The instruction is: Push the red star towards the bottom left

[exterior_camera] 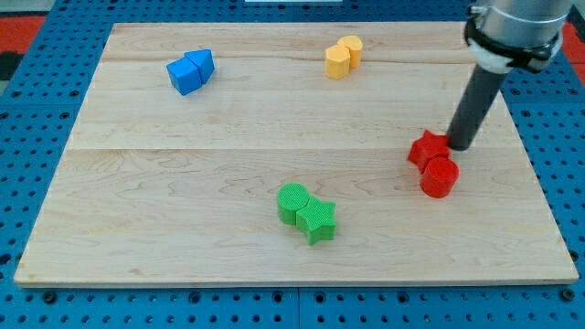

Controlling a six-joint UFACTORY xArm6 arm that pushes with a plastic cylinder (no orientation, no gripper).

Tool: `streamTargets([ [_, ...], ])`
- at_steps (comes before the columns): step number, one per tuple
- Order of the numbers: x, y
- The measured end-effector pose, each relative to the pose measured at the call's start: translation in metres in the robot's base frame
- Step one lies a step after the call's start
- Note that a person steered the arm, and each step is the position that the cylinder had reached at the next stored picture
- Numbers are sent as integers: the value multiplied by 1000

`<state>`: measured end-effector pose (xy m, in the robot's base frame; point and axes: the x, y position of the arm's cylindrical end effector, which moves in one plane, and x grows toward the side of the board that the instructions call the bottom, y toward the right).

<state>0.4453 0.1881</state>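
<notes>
The red star [427,149] lies at the view's right on the wooden board [183,201], touching a red cylinder [439,177] just below it. My tip [458,146] sits right at the star's right side, touching it or nearly so, and above the red cylinder. The dark rod rises from there to the view's top right.
A green cylinder [292,202] and a green star [316,219] touch each other at bottom centre. Two blue blocks [190,71] sit together at top left. Two yellow blocks [343,57] sit together at top centre. A blue pegboard surrounds the board.
</notes>
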Motion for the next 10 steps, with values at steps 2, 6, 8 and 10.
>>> streamTargets([
  [2, 19, -48],
  [6, -22, -246],
  [8, -52, -272],
  [10, -20, -331],
])
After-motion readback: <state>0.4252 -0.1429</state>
